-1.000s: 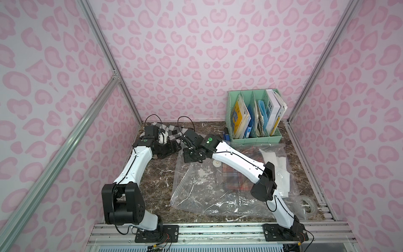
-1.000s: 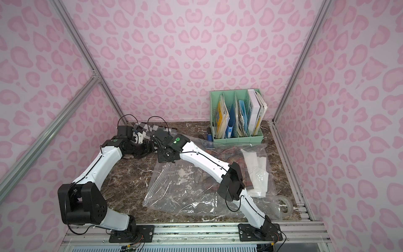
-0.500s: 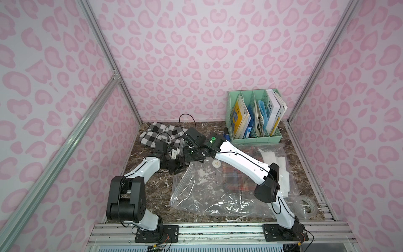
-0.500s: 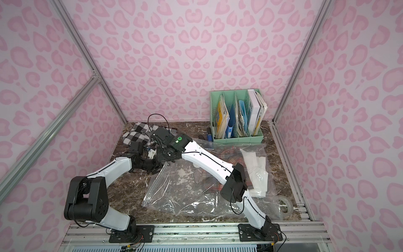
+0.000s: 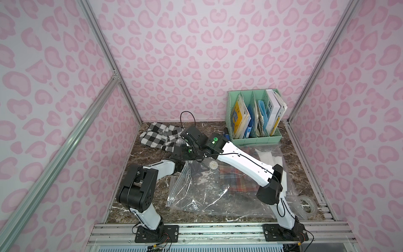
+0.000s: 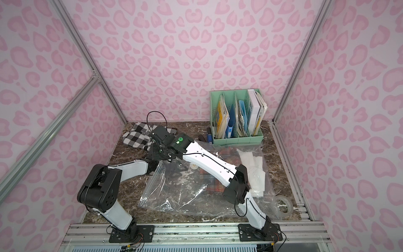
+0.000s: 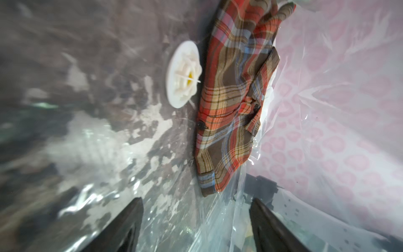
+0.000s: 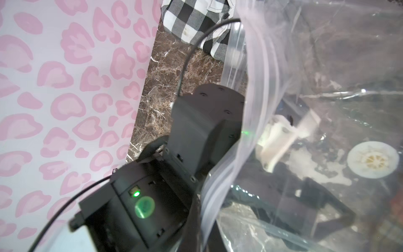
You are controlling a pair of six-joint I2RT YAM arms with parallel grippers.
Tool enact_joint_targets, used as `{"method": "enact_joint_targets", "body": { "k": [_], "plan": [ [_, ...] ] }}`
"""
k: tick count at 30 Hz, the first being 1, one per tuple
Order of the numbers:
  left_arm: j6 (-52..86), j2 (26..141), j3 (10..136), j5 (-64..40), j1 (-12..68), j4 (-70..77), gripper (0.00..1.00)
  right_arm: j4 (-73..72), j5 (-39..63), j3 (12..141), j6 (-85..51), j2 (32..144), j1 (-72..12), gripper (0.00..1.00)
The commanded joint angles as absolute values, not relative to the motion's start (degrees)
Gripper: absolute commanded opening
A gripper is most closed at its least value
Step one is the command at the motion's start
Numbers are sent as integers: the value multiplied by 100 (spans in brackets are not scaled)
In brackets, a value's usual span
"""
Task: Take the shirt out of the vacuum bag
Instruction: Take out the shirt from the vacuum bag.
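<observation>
The vacuum bag (image 5: 196, 196) (image 6: 174, 196) is clear crinkly plastic and lies flat mid-table, with its white round valve (image 5: 213, 165) (image 7: 183, 74) facing up. Inside it, to the right of the valve, lies the shirt (image 5: 235, 179) (image 6: 209, 179) (image 7: 231, 98) in red, brown and blue plaid. My left gripper (image 7: 196, 218) (image 5: 197, 169) is open inside the bag's mouth, a short way from the shirt's near corner, with nothing between its fingers. My right gripper (image 5: 195, 152) (image 8: 205, 229) is shut on the bag's zip edge (image 8: 235, 54) and holds it up above my left wrist.
A black-and-white checked shirt (image 5: 161, 135) (image 8: 196, 19) lies loose at the back left. A green file organiser (image 5: 255, 117) stands at the back right. White folded cloth (image 6: 253, 170) lies under plastic at the right, and a tape roll (image 5: 307, 204) sits near the front right corner.
My left arm drew back from the checked shirt at the back left, leaving it there, and pushed into the bag's mouth. The right arm kept its hold on the bag's edge.
</observation>
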State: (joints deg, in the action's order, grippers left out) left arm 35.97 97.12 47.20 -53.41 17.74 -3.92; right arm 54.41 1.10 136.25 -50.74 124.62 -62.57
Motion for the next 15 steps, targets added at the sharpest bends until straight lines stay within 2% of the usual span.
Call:
{"method": "enact_joint_targets", "body": {
  "k": [1,6,15],
  "plan": [
    [3911,9810,4677,-5450,2055,313,82,5104,230,13623,-5166,12464,-6301,0],
    [4205,10194,4610,-5197,2590,720,83,5004,240,13606,-5205,12480,-6328,0],
    [4973,10912,4781,-4431,3073,1399,83,4878,258,13597,-5256,12516,-6398,0]
  ]
}}
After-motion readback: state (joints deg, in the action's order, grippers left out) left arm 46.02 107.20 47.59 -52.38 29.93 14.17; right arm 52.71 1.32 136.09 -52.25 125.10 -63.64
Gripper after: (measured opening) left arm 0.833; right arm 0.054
